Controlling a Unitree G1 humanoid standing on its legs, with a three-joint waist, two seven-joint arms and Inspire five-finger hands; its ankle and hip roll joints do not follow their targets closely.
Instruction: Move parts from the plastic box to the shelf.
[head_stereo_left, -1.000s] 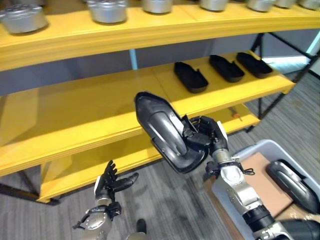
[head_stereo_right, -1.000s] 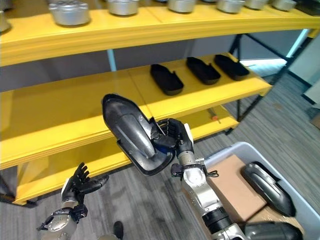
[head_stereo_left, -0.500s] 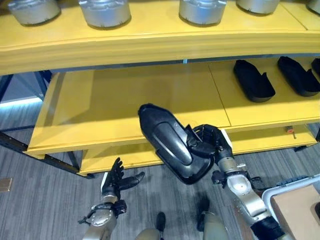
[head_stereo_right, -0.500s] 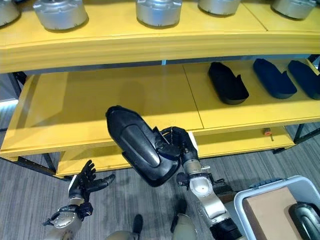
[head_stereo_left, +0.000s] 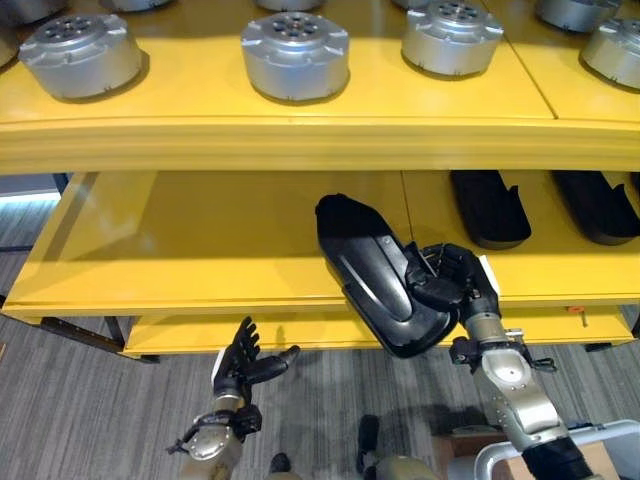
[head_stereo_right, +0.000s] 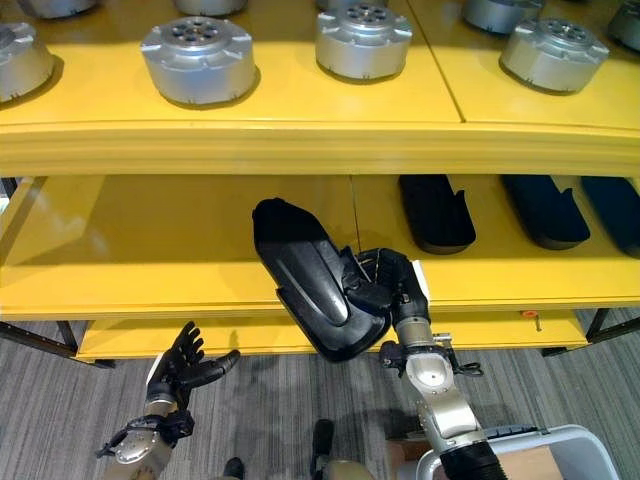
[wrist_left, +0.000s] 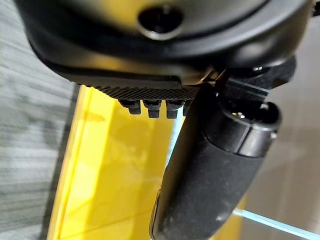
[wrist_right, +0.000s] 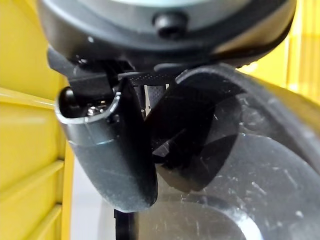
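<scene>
Counts: in the left eye view about 10 silver round parts show on the yellow shelf's (head_stereo_left: 300, 140) top level, some cut by the frame edge, e.g. one at the left (head_stereo_left: 80, 55), one mid (head_stereo_left: 295, 55), one further right (head_stereo_left: 452, 35). On the middle level 3 black moulded parts lie side by side to the right: nearest (head_stereo_right: 436, 212), next (head_stereo_right: 544, 210), third (head_stereo_right: 615, 212) cut off at the edge. Plus 1 more black part in the robot's grip.

Held part (head_stereo_left: 382, 272): long black plastic shell, glossy, rounded narrow end pointing up and back, wider open end down near the wrist. A raised ridge runs lengthwise along its face, w/ a lighter sheen. It's tilted, in front of the middle level's front edge, not resting on the shelf.

Right robot hand (head_stereo_left: 455, 285): fingers curled round the wide lower end of the part, thumb clamped on it as seen in the right wrist view.

Left robot hand (head_stereo_left: 243, 362): low, near the grey floor (head_stereo_left: 80, 400), fingers spread and straight, holding nothing.

Corner of the plastic box (head_stereo_right: 520, 450) at lower right, w/ a brown cardboard piece (head_stereo_right: 535, 465) inside.
</scene>
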